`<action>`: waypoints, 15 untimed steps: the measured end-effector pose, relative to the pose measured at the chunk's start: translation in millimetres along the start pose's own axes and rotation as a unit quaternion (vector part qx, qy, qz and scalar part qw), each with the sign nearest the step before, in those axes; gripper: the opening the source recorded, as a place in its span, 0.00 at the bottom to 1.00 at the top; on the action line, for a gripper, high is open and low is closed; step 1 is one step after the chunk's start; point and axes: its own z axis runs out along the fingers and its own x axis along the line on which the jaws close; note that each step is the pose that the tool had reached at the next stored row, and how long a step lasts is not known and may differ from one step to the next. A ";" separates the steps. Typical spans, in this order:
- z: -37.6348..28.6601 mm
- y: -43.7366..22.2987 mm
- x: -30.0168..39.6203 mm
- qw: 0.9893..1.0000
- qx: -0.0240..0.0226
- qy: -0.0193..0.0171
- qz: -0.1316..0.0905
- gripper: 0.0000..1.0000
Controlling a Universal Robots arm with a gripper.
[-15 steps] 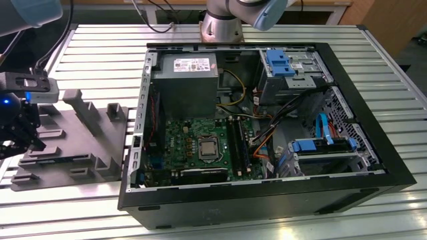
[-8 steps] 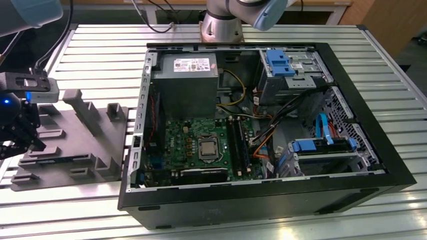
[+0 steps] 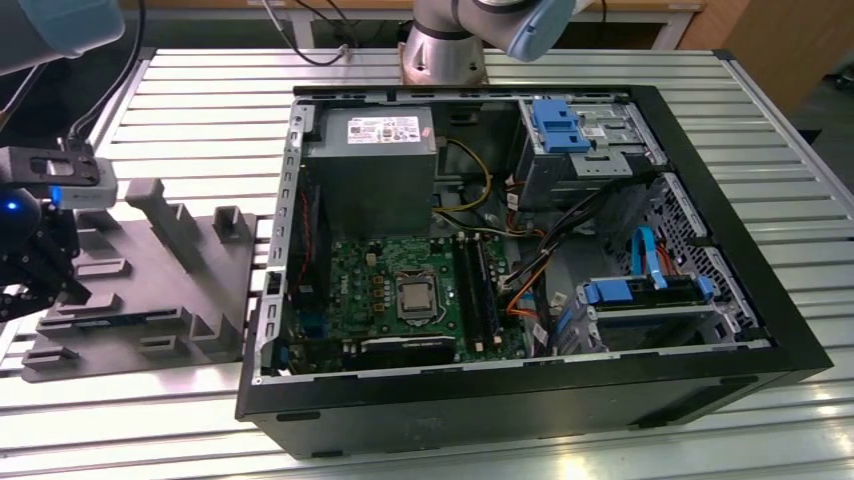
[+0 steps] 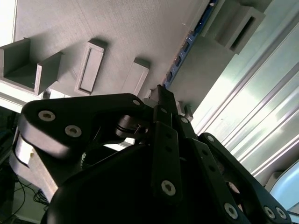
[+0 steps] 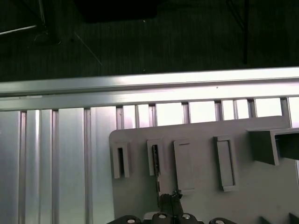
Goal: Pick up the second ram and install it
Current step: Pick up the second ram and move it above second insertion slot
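The black two-fingered gripper point(image 3: 54, 290) hangs over the grey plastic tray with raised blocks point(image 3: 174, 290), at 9 o'clock from the open black computer case point(image 3: 534, 410) on the slatted aluminium table point(image 3: 200, 100). In both wrist views its fingertips are pressed together, not holding the thin dark memory stick point(image 4: 184, 49) point(image 5: 155, 161), which stands on edge in a tray slot.
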 end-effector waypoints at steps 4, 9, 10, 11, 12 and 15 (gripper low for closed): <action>0.5 -0.2 2.0 1.000 0.001 0.000 0.000 0.11; 1.3 -0.3 3.1 1.000 0.003 0.000 0.000 0.11; 1.5 -0.3 3.3 1.000 0.004 0.000 0.000 0.11; 1.8 -0.3 3.6 1.000 0.004 0.000 0.000 0.11; 2.1 -0.4 4.0 1.000 0.004 0.000 0.000 0.11; 2.9 -0.5 4.5 1.000 0.005 0.000 0.000 0.11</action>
